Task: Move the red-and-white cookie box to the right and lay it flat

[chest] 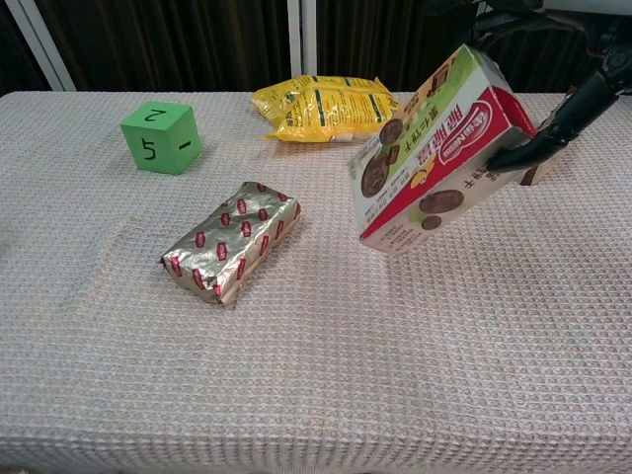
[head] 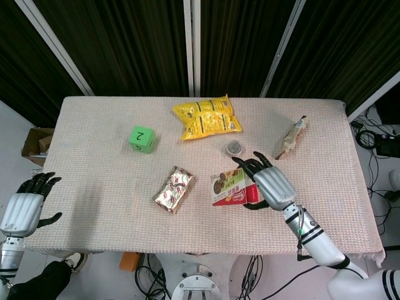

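The red-and-white cookie box hangs tilted above the table, its long side slanting up to the right. My right hand grips its right end, dark fingers wrapped over the top and side. In the chest view only those fingers and part of the arm show at the upper right. My left hand hangs open beyond the table's left front corner, holding nothing.
A foil-wrapped snack pack lies left of the box. A green numbered cube, a yellow snack bag, a small round tin and a slim packet lie farther back on the table.
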`<move>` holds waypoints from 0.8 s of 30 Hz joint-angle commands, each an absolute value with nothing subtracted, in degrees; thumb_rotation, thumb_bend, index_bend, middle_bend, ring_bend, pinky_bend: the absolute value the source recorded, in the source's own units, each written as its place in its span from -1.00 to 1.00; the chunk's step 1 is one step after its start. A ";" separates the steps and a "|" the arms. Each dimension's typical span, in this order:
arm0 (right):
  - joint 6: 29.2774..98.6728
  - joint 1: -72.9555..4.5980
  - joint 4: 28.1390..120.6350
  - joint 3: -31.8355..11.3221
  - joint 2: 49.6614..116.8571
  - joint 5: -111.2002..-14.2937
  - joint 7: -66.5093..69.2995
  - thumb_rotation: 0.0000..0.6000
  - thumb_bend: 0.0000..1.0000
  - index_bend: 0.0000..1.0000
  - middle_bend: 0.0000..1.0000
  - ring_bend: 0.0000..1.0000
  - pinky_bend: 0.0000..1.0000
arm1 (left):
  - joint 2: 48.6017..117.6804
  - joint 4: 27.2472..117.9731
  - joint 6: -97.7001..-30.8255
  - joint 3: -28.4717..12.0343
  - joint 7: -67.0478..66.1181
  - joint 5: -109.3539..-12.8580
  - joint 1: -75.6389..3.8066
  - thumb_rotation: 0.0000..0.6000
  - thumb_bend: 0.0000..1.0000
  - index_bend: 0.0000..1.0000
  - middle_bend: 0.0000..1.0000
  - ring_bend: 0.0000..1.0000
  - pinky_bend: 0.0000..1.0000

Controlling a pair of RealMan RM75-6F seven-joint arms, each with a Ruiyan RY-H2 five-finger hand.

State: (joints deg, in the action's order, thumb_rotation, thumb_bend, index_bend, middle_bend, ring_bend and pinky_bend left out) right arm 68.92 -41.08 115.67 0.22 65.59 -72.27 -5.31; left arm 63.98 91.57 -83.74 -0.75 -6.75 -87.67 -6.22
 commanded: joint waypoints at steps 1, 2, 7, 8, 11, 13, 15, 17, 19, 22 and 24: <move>68.75 -36.52 93.18 -2.16 75.45 -83.67 25.51 1.00 -0.75 -1.00 0.27 -0.66 -1.00 | 63.99 91.70 -83.67 -0.80 -6.90 -87.63 -6.28 1.00 -0.85 -0.59 -0.70 -0.76 -0.53; 68.38 -36.38 91.17 -2.03 76.43 -84.00 27.80 1.00 -0.75 -1.00 0.28 -0.66 -1.00 | 64.01 91.75 -83.66 -0.81 -7.00 -87.64 -6.31 1.00 -0.85 -0.59 -0.70 -0.76 -0.53; 65.98 -35.90 83.40 -0.69 79.01 -85.53 32.66 1.00 -0.73 -1.00 0.30 -0.66 -1.00 | 63.99 92.00 -83.43 -0.80 -7.45 -87.50 -6.40 1.00 -0.85 -0.59 -0.70 -0.76 -0.53; 65.52 -35.84 82.72 -0.46 79.00 -85.66 32.58 1.00 -0.73 -1.00 0.30 -0.66 -1.00 | 64.02 92.00 -83.38 -0.80 -7.46 -87.48 -6.42 1.00 -0.85 -0.59 -0.70 -0.76 -0.53; 63.96 -35.77 81.32 0.14 78.44 -86.00 31.88 1.00 -0.74 -1.00 0.30 -0.67 -1.00 | 64.21 91.90 -83.23 -0.76 -7.39 -87.51 -6.51 1.00 -0.85 -0.59 -0.70 -0.76 -0.53; 62.85 -35.89 80.97 0.60 77.72 -86.37 31.14 1.00 -0.78 -1.00 0.26 -0.68 -1.00 | 64.38 91.78 -83.19 -0.73 -7.29 -87.56 -6.54 1.00 -0.85 -0.59 -0.70 -0.76 -0.53; 61.67 -36.02 80.65 1.26 76.77 -87.02 29.98 1.00 -0.85 -1.00 0.12 -0.77 -1.00 | 64.51 91.65 -83.14 -0.66 -7.26 -87.66 -6.57 1.00 -0.85 -0.59 -0.70 -0.76 -0.53; 60.23 -36.19 80.69 2.04 75.51 -87.54 28.61 1.00 -0.91 -1.00 -0.12 -0.91 -1.00 | 64.57 91.59 -83.17 -0.63 -7.27 -87.71 -6.56 1.00 -0.85 -0.59 -0.70 -0.76 -0.53; 58.89 -36.36 81.21 2.89 73.81 -88.16 27.08 1.00 -0.98 -1.00 -0.50 -0.99 -1.00 | 64.56 91.60 -83.27 -0.62 -7.22 -87.72 -6.50 1.00 -0.85 -0.59 -0.70 -0.76 -0.53; 58.82 -35.87 82.10 3.20 71.75 -88.17 24.67 1.00 -1.00 -1.00 -0.99 -1.00 -1.00 | 64.52 91.56 -83.37 -0.56 -7.18 -87.74 -6.43 1.00 -0.85 -0.59 -0.70 -0.76 -0.53; 59.77 -34.93 83.10 3.14 70.26 -87.82 22.96 1.00 -1.00 -1.00 -1.00 -1.00 -1.00 | 64.52 91.52 -83.42 -0.53 -7.12 -87.74 -6.38 1.00 -0.85 -0.59 -0.70 -0.76 -0.53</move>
